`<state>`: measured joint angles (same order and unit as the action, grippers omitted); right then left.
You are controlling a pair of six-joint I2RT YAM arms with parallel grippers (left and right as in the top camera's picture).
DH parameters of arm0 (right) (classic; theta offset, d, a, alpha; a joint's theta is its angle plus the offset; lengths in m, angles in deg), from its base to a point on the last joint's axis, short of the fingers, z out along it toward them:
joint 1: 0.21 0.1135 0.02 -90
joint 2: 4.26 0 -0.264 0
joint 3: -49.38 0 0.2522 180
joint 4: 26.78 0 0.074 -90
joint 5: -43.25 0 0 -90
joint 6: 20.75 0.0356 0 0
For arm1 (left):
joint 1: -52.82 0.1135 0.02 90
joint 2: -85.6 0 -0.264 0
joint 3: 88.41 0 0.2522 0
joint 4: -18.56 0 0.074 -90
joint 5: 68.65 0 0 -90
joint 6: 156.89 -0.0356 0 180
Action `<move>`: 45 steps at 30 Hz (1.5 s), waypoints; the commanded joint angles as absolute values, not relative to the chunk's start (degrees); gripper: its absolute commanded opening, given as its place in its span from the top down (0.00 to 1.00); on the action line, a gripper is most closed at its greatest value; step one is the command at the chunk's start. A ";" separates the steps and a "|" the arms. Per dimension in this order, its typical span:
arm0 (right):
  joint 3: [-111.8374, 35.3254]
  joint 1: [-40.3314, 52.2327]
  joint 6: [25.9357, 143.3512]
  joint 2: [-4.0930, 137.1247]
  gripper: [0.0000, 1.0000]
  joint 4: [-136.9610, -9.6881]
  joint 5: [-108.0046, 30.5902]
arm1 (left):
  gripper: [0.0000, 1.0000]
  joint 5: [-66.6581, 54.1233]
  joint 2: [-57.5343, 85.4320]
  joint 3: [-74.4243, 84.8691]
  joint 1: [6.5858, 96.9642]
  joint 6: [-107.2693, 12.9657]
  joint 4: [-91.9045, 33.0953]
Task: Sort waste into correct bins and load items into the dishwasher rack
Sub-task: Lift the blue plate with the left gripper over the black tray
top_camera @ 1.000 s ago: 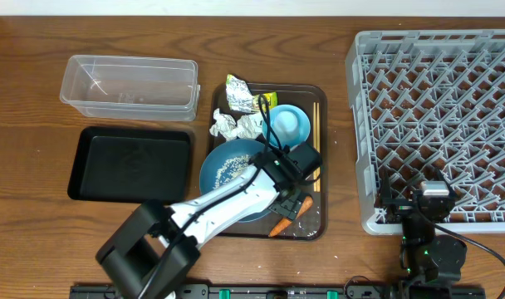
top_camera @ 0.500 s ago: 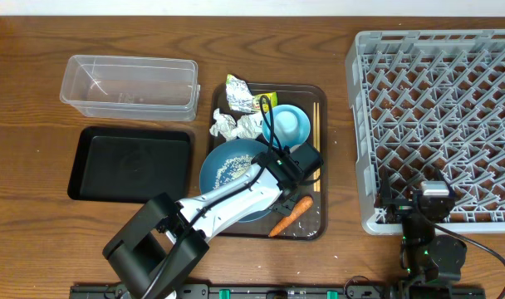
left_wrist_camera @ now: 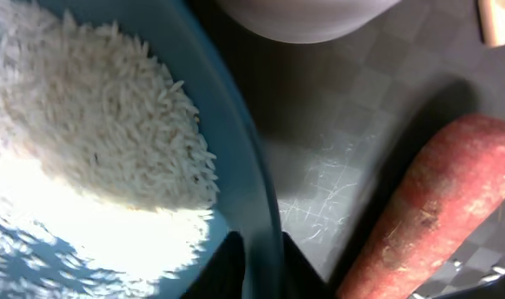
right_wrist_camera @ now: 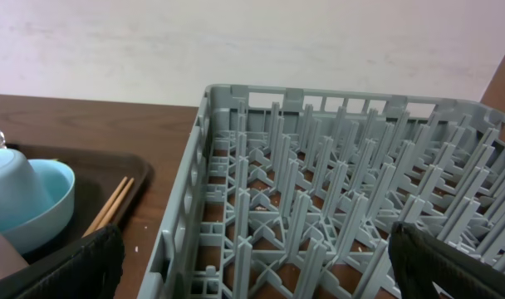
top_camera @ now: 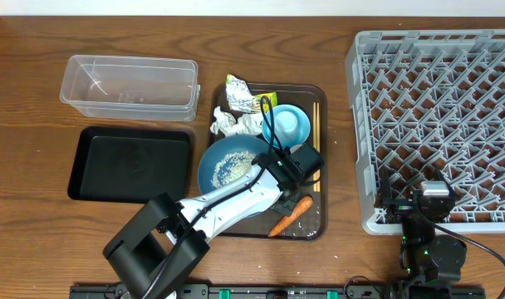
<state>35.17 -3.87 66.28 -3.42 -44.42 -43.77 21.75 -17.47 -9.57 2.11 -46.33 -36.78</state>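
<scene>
My left gripper (left_wrist_camera: 262,267) is shut on the right rim of the large blue dish (top_camera: 211,170), one finger inside and one outside. Loose white rice (left_wrist_camera: 86,124) is heaped in the dish. The orange carrot (left_wrist_camera: 419,208) lies just right of the gripped rim, on the brown tray. Crumpled white paper (top_camera: 236,124) and a yellow-green wrapper (top_camera: 240,93) lie behind the dish. The small light-blue bowl (top_camera: 287,124) and wooden chopsticks (top_camera: 316,124) are on the tray's right side. My right gripper (right_wrist_camera: 261,266) hangs open over the front left corner of the grey dishwasher rack (top_camera: 439,124).
A clear plastic tub (top_camera: 128,85) stands at the back left, and a shallow black tray (top_camera: 132,164) lies in front of it. The dish, bowl and waste all rest on the dark brown serving tray (top_camera: 311,228). The left arm stretches across the tray's front.
The left gripper shut on the blue dish's rim. The dish has shifted slightly up and left. The right arm has not moved.
</scene>
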 commanded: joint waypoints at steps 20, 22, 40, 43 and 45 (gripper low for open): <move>35.30 -4.01 67.03 -3.77 0.01 -44.59 -43.50 | 0.94 22.93 0.19 -9.03 2.30 -45.15 -38.57; 35.30 -4.01 67.05 -3.77 0.01 -44.59 -43.50 | 0.94 23.28 2.59 -9.03 2.63 -45.15 -38.60; 35.30 -4.01 67.05 -3.77 0.01 -44.59 -43.50 | 0.94 23.48 9.41 -9.05 22.85 -47.36 -38.01; 35.30 -4.01 67.05 -3.77 0.01 -44.59 -43.50 | 0.94 22.85 9.41 -9.05 26.61 -47.34 -36.39; 35.30 -4.01 67.03 -3.77 0.01 -44.59 -43.50 | 0.94 20.57 9.41 -9.05 29.25 -47.32 -34.95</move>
<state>35.17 -3.87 66.28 -3.42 -44.42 -43.75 21.56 8.67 -9.38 26.37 -46.14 -36.23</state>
